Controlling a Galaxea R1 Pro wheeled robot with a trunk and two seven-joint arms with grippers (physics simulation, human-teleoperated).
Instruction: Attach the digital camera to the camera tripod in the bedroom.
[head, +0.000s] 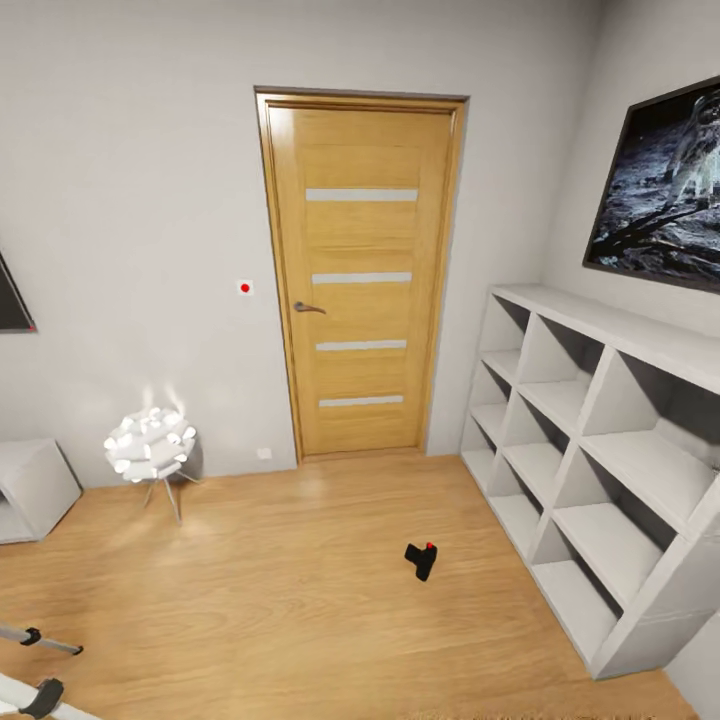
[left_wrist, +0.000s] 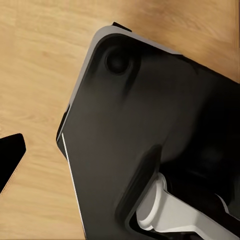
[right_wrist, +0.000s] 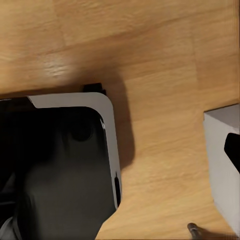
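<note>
Head view looks across a bedroom's light wood floor (head: 260, 600) toward a closed oak door (head: 360, 275) with four pale horizontal inserts and a lever handle. The digital camera (head: 421, 559), small and black with a red button on top, lies alone on the floor, in front of the door and just off the low end of the white cube shelves (head: 590, 450) that line the right wall. A framed moonscape picture (head: 660, 190) hangs above the shelves. Left of the door, a white globe-shaped floor lamp (head: 150, 447) stands on thin legs beside a low white cube (head: 35, 485). Silver-white legs with black joints, part of the camera tripod (head: 35, 640), cross the lower left corner, well apart from the camera. Both wrist views look down past the robot's dark, grey-edged base (left_wrist: 140, 140) at the wood floor. Neither picture lets one tell whether the jaws are wide or narrow.
</note>
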